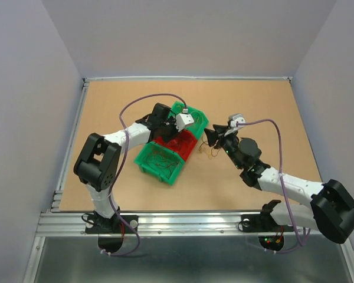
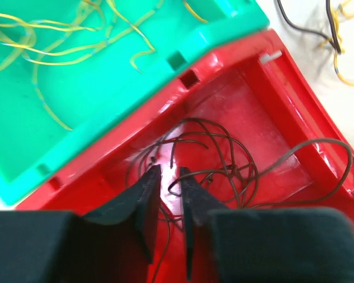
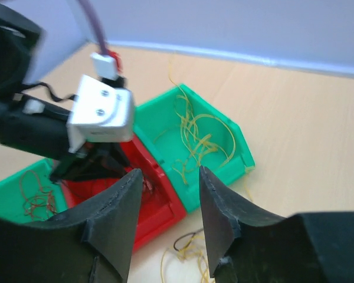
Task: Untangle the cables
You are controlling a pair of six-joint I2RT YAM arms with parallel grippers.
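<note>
Thin brown cables lie coiled in the red bin, which sits between two green bins in the top view. My left gripper hangs inside this bin, jaws a narrow gap apart, with brown strands around and between the fingers but nothing pinched; it also shows in the top view. Yellow cables lie in the far green bin. A small tangled clump of yellow and dark cables lies on the table beside the red bin, just under my right gripper, which is open and empty, as the top view shows.
The near green bin holds orange-brown strands. The three bins stand in a diagonal row mid-table. The left wrist camera housing sits close in front of my right gripper. The table's metal rail runs along the near edge.
</note>
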